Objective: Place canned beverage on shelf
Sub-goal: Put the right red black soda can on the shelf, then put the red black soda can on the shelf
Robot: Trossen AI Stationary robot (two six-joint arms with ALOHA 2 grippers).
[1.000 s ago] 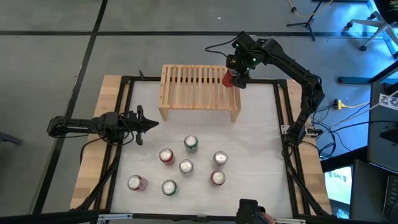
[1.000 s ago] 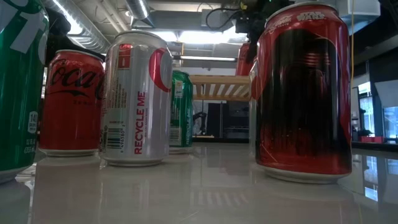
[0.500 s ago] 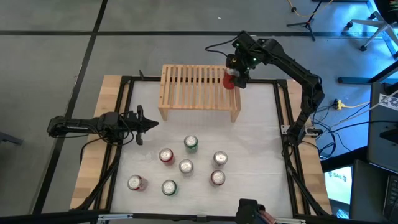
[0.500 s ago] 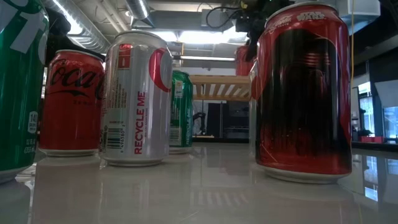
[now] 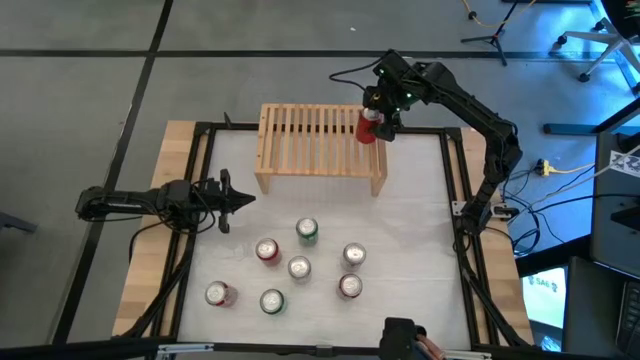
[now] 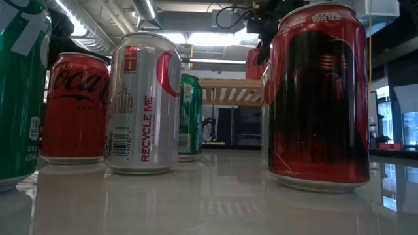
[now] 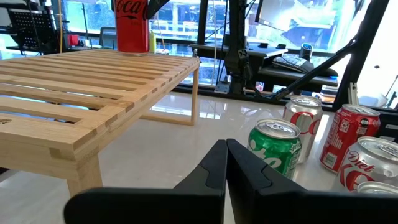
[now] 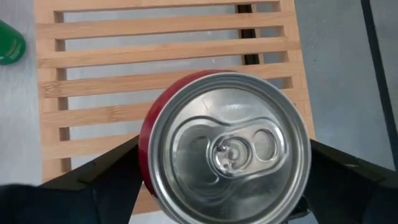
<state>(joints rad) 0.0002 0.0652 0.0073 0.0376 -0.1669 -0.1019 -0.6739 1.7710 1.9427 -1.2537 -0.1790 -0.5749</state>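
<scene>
A red can (image 8: 227,149) stands upright on its base on the slats of the light-wood shelf (image 5: 315,145), at the shelf's far right corner; the left wrist view shows it as well (image 7: 132,28). My right gripper (image 5: 382,118) hangs over the can, slanting down, and is open. Its fingers (image 8: 106,174) stand on either side of the can's wall, and I see no touch. My left gripper (image 7: 226,155) is shut on nothing and points level, low at the table's left side (image 5: 240,198).
Several more cans, red, green and silver, stand upright in a cluster (image 5: 300,265) on the white table near its front edge. The shelf's other slats (image 5: 300,135) are bare. A black frame (image 5: 455,170) runs around the table.
My right gripper has opened around the red can and let go of it. The can stays upright on the shelf's far right corner. The arm itself has kept its place.
</scene>
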